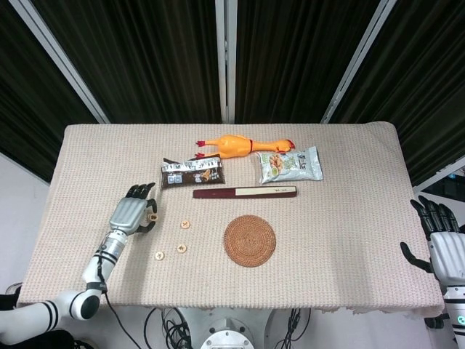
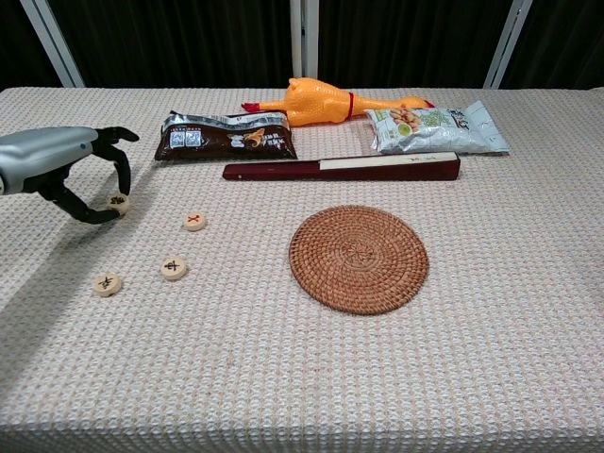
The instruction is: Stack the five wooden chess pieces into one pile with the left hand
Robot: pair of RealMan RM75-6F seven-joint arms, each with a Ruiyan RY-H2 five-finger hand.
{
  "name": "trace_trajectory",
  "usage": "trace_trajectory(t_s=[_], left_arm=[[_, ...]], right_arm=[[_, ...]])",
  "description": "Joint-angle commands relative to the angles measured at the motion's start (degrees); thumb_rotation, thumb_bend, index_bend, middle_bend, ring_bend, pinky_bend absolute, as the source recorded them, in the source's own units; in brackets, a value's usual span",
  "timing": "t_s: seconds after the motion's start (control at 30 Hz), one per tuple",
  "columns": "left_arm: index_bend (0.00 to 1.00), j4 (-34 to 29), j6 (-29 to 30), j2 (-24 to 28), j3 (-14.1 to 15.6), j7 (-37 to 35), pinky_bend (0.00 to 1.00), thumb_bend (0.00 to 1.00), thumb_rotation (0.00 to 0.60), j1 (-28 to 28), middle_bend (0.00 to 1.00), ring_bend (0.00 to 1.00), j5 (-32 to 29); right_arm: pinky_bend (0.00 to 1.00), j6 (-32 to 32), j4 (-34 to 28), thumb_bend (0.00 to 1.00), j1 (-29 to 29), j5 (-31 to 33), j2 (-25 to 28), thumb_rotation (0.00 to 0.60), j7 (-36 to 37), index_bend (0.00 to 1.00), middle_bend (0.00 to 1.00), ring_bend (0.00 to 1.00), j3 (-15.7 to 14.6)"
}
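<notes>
Pinching a wooden piece (image 2: 118,201) between curled fingertips, left hand (image 2: 58,168) well left of woven mat (image 2: 359,259); three loose pieces (image 2: 172,268) between; right hand (image 1: 442,243) spread, far right of mat.

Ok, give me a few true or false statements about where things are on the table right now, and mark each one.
1. The rubber chicken lies on the woven coaster. False: it lies near the far edge, beyond the snack packets.
2. The left hand has its fingertips at a chess piece. True.
3. Three chess pieces lie loose and unstacked right of that hand. True.
4. The right hand is holding a chess piece. False: it is off the table's right edge, holding nothing.
5. The dark red box lies between the packets and the coaster. True.
</notes>
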Motion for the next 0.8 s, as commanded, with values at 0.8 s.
trace_trajectory(t_s=[0.8], left_arm=[[0.44, 0.6, -0.4, 0.3, 0.2, -0.7, 0.0, 0.29, 0.6, -0.4, 0.02, 0.0, -0.9]], right_arm=[[0.0, -0.4, -0.3, 0.28, 0.1, 0.9, 0.0, 0.6, -0.5, 0.0, 0.0, 0.0, 0.2]])
